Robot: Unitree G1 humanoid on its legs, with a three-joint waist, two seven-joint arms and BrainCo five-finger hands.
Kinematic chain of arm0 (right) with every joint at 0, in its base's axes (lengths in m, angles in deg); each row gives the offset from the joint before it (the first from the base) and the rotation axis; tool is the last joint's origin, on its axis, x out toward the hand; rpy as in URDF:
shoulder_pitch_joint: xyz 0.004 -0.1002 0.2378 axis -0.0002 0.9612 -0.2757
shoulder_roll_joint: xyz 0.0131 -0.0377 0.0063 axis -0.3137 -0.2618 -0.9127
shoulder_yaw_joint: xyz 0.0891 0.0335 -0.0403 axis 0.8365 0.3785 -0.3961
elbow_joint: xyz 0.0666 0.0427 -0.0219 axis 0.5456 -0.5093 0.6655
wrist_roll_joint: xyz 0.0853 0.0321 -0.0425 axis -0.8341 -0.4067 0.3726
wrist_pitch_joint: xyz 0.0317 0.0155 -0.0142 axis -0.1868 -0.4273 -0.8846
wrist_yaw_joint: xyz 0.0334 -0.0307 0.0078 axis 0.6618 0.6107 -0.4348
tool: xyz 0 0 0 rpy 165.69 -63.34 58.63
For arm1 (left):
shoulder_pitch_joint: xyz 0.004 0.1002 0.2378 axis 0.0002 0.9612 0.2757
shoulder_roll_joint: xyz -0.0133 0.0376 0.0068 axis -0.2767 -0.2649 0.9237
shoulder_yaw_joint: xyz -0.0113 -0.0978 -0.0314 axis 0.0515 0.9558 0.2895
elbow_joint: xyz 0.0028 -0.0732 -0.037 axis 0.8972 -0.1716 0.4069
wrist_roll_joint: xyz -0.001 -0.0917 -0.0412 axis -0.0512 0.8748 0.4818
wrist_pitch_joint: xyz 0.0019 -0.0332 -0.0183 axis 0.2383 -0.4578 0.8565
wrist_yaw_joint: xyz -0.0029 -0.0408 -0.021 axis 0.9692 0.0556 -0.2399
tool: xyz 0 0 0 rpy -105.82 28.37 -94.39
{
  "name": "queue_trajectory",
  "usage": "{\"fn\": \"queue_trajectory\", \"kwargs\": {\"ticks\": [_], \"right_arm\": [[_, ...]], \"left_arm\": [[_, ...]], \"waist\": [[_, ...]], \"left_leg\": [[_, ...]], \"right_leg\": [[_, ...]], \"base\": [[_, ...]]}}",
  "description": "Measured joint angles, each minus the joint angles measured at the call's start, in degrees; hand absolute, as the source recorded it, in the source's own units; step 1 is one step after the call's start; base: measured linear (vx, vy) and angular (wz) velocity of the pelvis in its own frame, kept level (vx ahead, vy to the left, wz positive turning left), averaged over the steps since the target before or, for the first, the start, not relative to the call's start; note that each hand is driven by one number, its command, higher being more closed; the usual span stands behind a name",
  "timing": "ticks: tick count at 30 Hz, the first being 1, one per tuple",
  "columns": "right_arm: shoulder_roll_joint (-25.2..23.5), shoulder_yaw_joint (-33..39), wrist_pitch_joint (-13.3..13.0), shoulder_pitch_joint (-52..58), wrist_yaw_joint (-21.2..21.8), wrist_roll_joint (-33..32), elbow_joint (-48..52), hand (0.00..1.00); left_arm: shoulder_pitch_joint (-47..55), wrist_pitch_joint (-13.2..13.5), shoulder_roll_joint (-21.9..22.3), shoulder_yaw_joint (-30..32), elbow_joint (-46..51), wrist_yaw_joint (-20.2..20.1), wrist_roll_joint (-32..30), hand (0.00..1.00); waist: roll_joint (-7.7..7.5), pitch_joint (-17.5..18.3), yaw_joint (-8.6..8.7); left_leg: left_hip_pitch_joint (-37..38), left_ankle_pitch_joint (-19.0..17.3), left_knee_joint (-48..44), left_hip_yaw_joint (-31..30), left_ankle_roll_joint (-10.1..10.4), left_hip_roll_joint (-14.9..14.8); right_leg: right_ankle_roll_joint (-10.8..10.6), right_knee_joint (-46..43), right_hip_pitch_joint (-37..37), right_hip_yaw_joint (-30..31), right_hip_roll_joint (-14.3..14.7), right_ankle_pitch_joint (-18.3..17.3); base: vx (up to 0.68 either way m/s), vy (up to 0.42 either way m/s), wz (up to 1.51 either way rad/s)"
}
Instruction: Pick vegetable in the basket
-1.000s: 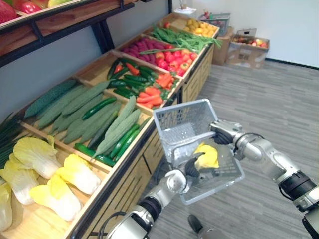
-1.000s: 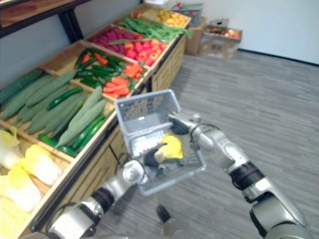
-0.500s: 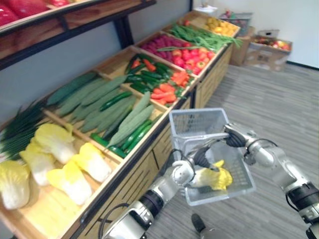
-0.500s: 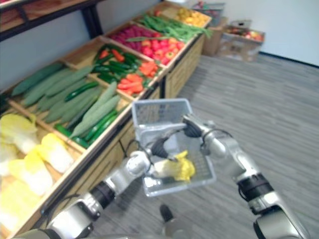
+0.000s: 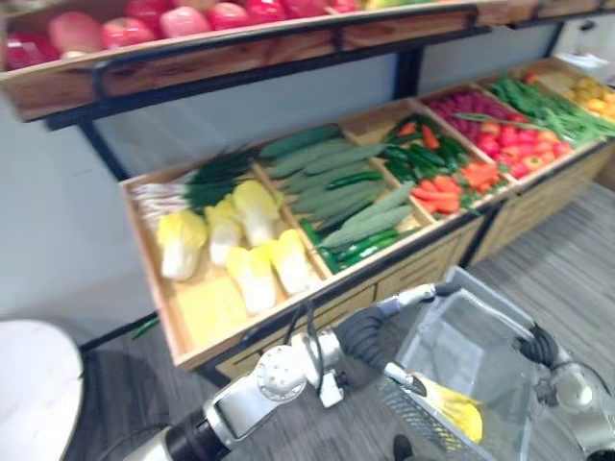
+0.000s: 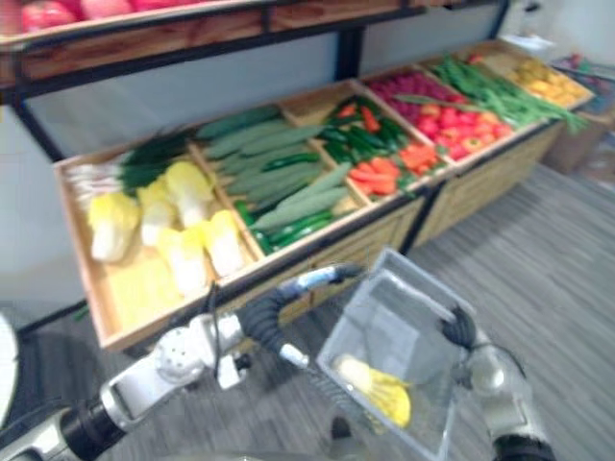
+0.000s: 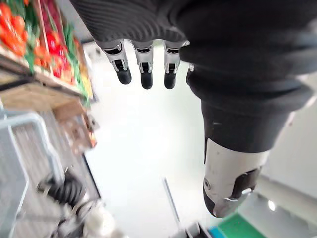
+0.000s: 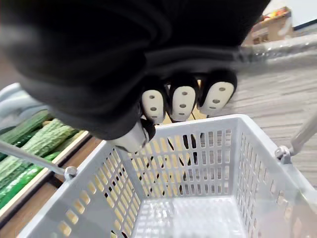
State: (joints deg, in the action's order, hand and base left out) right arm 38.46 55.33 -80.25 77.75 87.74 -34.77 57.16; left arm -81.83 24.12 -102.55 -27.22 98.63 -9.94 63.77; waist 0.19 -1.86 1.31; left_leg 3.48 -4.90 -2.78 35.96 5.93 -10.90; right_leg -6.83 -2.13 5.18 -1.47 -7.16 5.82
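Grey mesh basket [image 5: 459,338] hangs from the right hand [image 6: 461,329], fingers curled round its handle [image 8: 283,46]; yellow cabbage [image 6: 381,390] inside, near the spread, empty left hand [image 5: 368,334].

You see a wooden stand [image 6: 79,245]; its bins hold cabbages [image 6: 187,192], cucumbers [image 6: 259,144], carrots [image 6: 384,165]. Red fruit [image 5: 125,29] lies on the upper shelf [image 5: 240,53].

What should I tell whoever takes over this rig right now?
Left hand: open, empty, by the basket rim.
Right hand: shut on the handle, carrying the basket.
Cabbage: lying in the basket.
Done: one vegetable picked and dropped in.
Left: probably nothing, unless more is wanted from the stall.
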Motion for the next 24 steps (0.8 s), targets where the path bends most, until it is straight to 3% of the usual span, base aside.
{"fn": "queue_trajectory", "kwargs": {"ticks": [4, 6, 9, 12, 15, 20, 24], "right_arm": [[-6.0, 7.0, 0.8, 1.0, -3.1, -1.4, -7.2, 1.00], [-8.7, 9.5, 0.7, 1.3, -4.1, -3.6, -10.9, 1.00], [-10.6, 14.9, 0.8, 1.3, -5.7, -7.2, -17.9, 1.00], [-10.4, 18.8, 1.2, 1.0, -6.6, -7.3, -23.2, 1.00], [-10.4, 20.6, 2.5, 1.2, -7.2, -9.2, -24.6, 1.00], [-11.2, 21.6, 2.8, 2.1, -7.4, -9.7, -24.7, 1.00], [-12.1, 22.8, 2.8, 3.1, -7.6, -9.7, -24.1, 1.00]], "left_arm": [[6.6, 0.4, 0.8, 11.1, 1.9, 3.8, -0.6, 0.00], [10.7, 0.4, 3.9, 18.5, 1.7, 5.2, -1.5, 0.00], [15.2, -0.1, 14.6, 30.7, -2.3, 9.7, -5.0, 0.00], [18.0, -2.4, 21.3, 41.5, -9.2, 14.9, -10.1, 0.00], [19.4, -6.1, 22.6, 47.7, -16.4, 17.5, -14.1, 0.00], [19.7, -9.5, 24.5, 58.2, -26.2, 21.2, -23.4, 0.00], [19.5, -11.9, 25.8, 68.5, -36.9, 24.7, -24.1, 0.00]], "waist": [[-0.92, 0.6, -0.60], [-2.37, 1.5, -0.82], [-2.44, 1.8, -1.63], [-2.66, 2.0, -2.16], [-2.85, 2.1, -1.70], [-3.27, 2.5, -1.41], [-3.42, 3.2, -1.34]], "left_leg": [[-1.2, 3.3, 3.9, -6.5, -0.9, 1.9], [-2.2, 4.9, 5.9, -9.0, -1.0, 3.5], [-2.7, 7.6, 8.7, -13.5, -0.8, 4.4], [-3.9, 8.5, 8.7, -16.5, -1.5, 4.5], [-4.2, 8.8, 8.7, -18.2, -1.8, 4.9], [-4.3, 8.9, 8.7, -19.0, -1.8, 4.9], [-4.3, 8.8, 8.7, -19.3, -1.7, 4.8]], "right_leg": [[-0.1, 0.5, -1.5, -5.2, -1.5, -0.3], [-0.7, 1.2, -1.6, -6.9, -2.7, -2.3], [-0.8, 1.5, -2.4, -10.8, -2.9, -3.3], [-0.7, 1.4, -2.9, -13.5, -2.8, -3.6], [-0.4, 1.4, -3.6, -15.0, -2.9, -3.9], [0.0, 1.6, -4.1, -16.0, -3.1, -4.5], [-0.1, 2.1, -4.5, -16.8, -3.0, -4.7]], "base": [[-0.02, 0.006, 0.83], [-0.01, -0.014, 0.71], [0.03, -0.017, 0.65], [0.03, -0.009, 0.44], [0.03, 0.016, 0.29], [0.02, 0.012, 0.10], [0.02, -0.001, 0.05]]}}
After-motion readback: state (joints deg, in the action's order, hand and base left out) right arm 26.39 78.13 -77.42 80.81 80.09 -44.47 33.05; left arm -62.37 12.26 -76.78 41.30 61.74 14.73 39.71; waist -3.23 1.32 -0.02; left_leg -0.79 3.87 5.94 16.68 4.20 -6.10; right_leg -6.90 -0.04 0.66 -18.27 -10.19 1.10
